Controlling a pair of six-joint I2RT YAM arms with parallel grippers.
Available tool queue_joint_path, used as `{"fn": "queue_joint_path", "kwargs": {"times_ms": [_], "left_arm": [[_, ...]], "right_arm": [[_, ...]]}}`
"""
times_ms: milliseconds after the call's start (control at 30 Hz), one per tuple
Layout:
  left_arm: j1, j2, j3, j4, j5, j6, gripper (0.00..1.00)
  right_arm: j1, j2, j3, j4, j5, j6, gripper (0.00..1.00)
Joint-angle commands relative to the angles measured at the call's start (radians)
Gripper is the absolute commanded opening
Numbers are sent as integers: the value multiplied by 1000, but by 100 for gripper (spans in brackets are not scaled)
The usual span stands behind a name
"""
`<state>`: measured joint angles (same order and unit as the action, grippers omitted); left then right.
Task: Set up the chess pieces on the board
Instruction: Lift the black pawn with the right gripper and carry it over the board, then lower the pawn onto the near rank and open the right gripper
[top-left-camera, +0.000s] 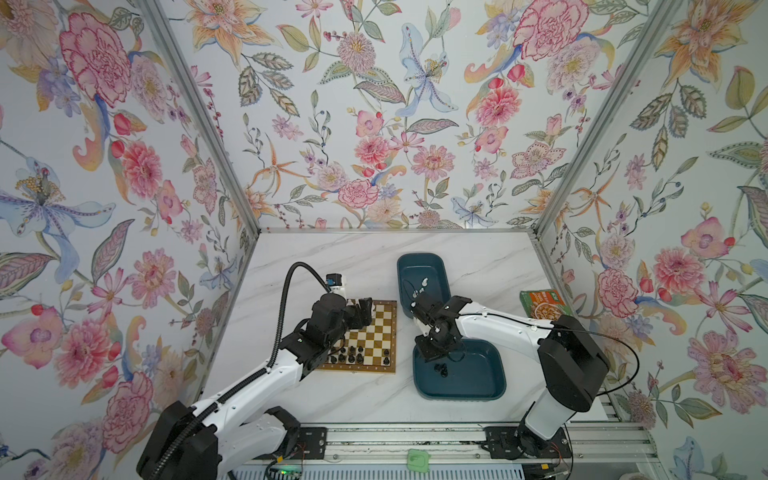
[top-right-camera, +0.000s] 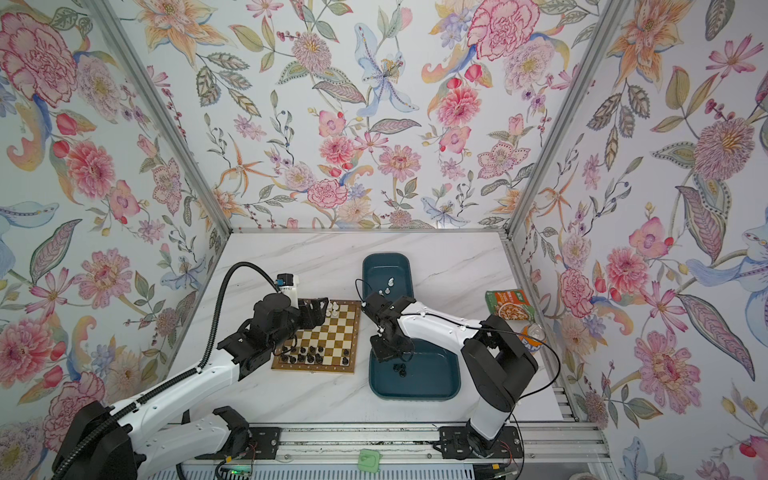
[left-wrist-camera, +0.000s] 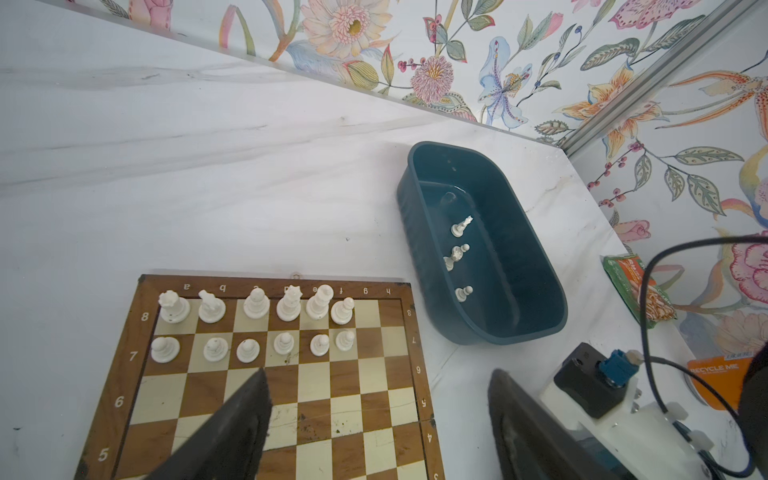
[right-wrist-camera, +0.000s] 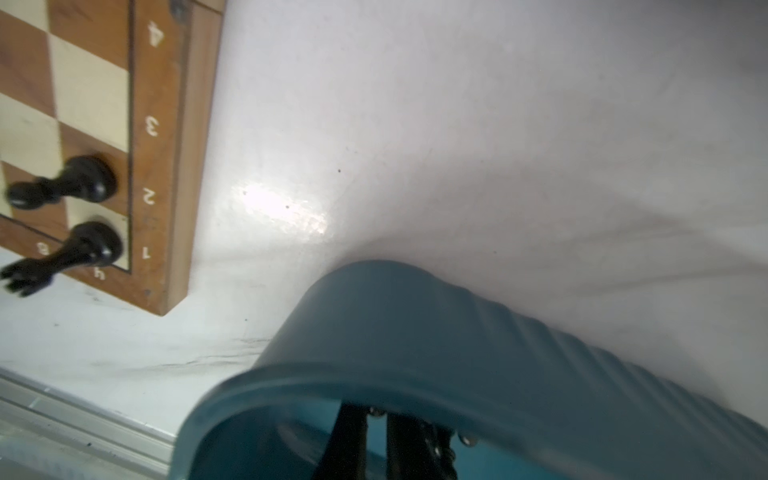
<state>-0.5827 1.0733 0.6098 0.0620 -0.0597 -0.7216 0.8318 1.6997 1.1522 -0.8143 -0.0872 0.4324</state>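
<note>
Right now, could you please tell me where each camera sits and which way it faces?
Both top views: high at the front, looking down on the board; left arm and right arm show.
Left wrist: over the board, facing white pieces and the far tub; open fingers show.
Right wrist: at the near tub, facing black pieces; shut fingers show.
Shared: all see the board.

Inventory of surfaces, as we recorded them.
- Board (left-wrist-camera: 328, 399): varnished wood, scuffed and speckled on the checks.
- Black chess pieces (right-wrist-camera: 79, 183): glossy.
- White chess pieces (left-wrist-camera: 255, 303): matt and plastic-looking.
- Far tub (left-wrist-camera: 478, 334): dark teal plastic with a dull sheen.
- Near tub (right-wrist-camera: 457, 332): the same plastic, and we found its outer wall finely ribbed.
- Table (right-wrist-camera: 282, 208): marble-patterned and smooth, with a soft glare.
- Frame rails (top-left-camera: 415, 436): bare brushed metal.
- Walls (top-left-camera: 374, 124): matt floral print.
</note>
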Motion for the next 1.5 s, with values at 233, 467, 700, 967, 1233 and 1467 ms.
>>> {"fn": "queue_joint_path", "kwargs": {"times_ms": [233, 467, 700, 967, 1233, 1467], "left_arm": [[129, -98, -26, -140, 3, 74, 84], [177, -160, -55, -196, 10, 75, 84], [193, -241, -94, -266, -24, 19, 99], [214, -334, -117, -348, -28, 3, 99], [221, -401, -135, -379, 17, -33, 99], [221, -474, -193, -368, 21, -95, 99]], "right_arm": [[22, -41, 201, -190, 55, -30, 7], [59, 45, 363, -218, 55, -47, 8], [118, 162, 497, -224, 42, -67, 8], [167, 252, 561, -226, 38, -66, 7], [202, 327, 609, -221, 39, -57, 7], [212, 380, 611, -191, 32, -57, 7]]}}
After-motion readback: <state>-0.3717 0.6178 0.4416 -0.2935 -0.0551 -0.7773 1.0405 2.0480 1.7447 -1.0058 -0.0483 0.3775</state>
